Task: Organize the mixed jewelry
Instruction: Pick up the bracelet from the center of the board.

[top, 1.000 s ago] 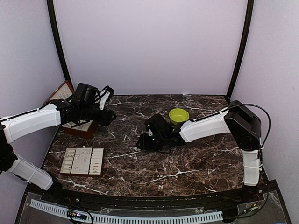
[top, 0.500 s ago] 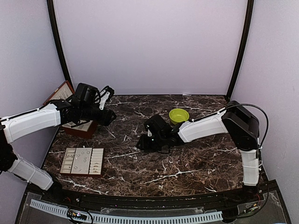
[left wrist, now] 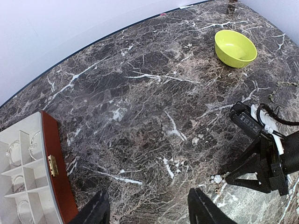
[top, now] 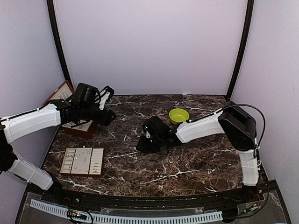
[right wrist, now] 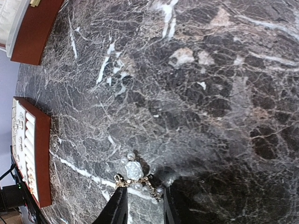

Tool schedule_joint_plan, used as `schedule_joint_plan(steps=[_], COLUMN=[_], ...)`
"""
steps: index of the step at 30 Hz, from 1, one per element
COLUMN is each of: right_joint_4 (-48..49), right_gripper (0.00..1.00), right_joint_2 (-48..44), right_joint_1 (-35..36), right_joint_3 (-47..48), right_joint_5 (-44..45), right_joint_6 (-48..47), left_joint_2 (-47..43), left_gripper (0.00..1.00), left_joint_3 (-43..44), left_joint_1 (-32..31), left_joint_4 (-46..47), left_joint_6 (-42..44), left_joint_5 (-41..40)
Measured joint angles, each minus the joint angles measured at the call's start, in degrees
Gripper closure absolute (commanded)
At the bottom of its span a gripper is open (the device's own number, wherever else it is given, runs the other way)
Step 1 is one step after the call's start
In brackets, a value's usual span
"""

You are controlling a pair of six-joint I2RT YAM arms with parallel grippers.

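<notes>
one pale rose-shaped piece [right wrist: 133,171], ringed with small pearls on a thin gold chain, lies near the middle of the marble table [right wrist: 210,93]. my right gripper [right wrist: 144,189] straddles the chain, tips close; i cannot tell if they pinch it. my left gripper [left wrist: 147,195] is spread wide. from the piece, one green bowl [top: 179,115] sits at 1 o'clock, one tray [top: 79,173] at 8 and one red-brown box [top: 79,129] at 10.

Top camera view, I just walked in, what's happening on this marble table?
Two robot arms are sorting jewelry. The right gripper is down at mid-table, straddling a pearl-and-rose piece on a chain; whether it is gripped isn't clear. The left gripper hangs open and empty near the reddish-brown box. A cream ring tray sits near the front left, a lime-green bowl at the back.
</notes>
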Motion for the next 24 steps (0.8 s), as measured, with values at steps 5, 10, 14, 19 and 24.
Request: schedule_joint_plan(steps=[5, 10, 14, 19, 24], right_joint_4=[0.09, 0.0, -0.46, -1.2, -1.81], right_gripper=[0.74, 0.76, 0.77, 0.8, 0.83], right_joint_2=[0.61, 1.09, 1.25, 1.57, 1.99], right_joint_1=[0.68, 1.05, 1.09, 1.09, 1.31], right_joint_3=[0.63, 1.27, 1.62, 2.23, 2.97], right_joint_5=[-0.07, -0.11, 0.42, 1.18, 2.08], right_joint_6=[0.02, 0.0, 0.02, 0.04, 0.02], left_joint_2=[0.0, 0.0, 0.0, 0.0, 0.0], left_gripper=[0.41, 0.41, 0.41, 0.41, 0.41], left_joint_3=[0.0, 0.0, 0.0, 0.0, 0.0], left_joint_1=[0.0, 0.0, 0.0, 0.0, 0.0], left_joint_4=[-0.02, -0.02, -0.02, -0.02, -0.02], left_joint_6=[0.0, 0.0, 0.0, 0.0, 0.02], left_joint_5=[0.0, 0.0, -0.02, -0.02, 0.0])
